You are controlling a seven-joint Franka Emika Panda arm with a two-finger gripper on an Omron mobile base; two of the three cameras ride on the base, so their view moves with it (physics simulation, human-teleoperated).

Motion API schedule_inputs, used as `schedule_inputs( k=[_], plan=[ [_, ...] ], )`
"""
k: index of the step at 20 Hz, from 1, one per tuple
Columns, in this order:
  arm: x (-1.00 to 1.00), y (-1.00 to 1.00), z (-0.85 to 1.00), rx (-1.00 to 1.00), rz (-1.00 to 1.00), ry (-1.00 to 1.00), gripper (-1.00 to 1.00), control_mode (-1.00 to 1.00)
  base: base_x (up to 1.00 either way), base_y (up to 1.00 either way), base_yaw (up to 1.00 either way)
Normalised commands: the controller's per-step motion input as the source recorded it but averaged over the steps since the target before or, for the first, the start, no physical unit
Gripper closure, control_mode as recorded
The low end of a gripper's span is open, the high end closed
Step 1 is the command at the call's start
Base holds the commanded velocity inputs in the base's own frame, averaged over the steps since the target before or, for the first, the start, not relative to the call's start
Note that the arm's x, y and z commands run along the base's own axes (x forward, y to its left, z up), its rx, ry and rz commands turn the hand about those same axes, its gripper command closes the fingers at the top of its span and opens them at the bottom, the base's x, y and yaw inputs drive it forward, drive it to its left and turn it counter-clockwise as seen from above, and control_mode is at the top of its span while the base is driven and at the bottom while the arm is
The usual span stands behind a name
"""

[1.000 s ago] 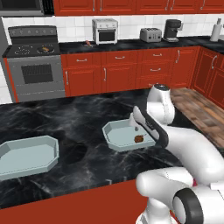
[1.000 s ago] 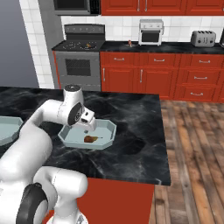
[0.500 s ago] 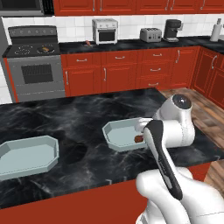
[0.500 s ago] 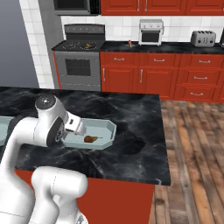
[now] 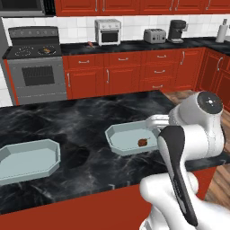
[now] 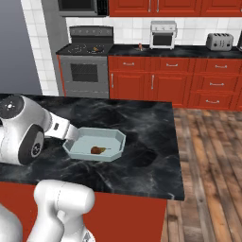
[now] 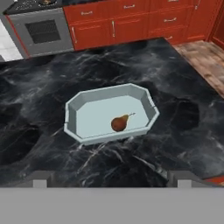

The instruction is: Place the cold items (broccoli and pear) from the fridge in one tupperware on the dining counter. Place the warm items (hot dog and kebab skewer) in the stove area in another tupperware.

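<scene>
A brown pear lies alone in a pale blue tupperware on the black marble dining counter. My gripper hovers above and on the near side of it, open, its fingertips wide apart with nothing between them. The same tupperware with the pear sits just left of my arm, and the right base view shows the tupperware and pear too. Another tupperware stands empty at the counter's left. The broccoli is out of view. Small items on the stove are too small to name.
The stove stands against the back wall, with red cabinets, a toaster oven and a toaster along that counter. A grey fridge side is at far left. Wooden floor lies right of the counter.
My arm has pulled back and up from over the tupperware toward the base. The pear stays in the container.
</scene>
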Motion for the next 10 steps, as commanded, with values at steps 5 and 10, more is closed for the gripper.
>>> schedule_inputs(
  k=[5,10],
  plan=[
    [-0.28,0.12,0.14,-0.03,-0.02,-0.06,-1.0,1.0,-0.44,0.33,0.0],
    [0.0,0.0,0.0,0.0,0.0,0.0,-1.0,1.0,-0.53,0.93,0.23]
  ],
)
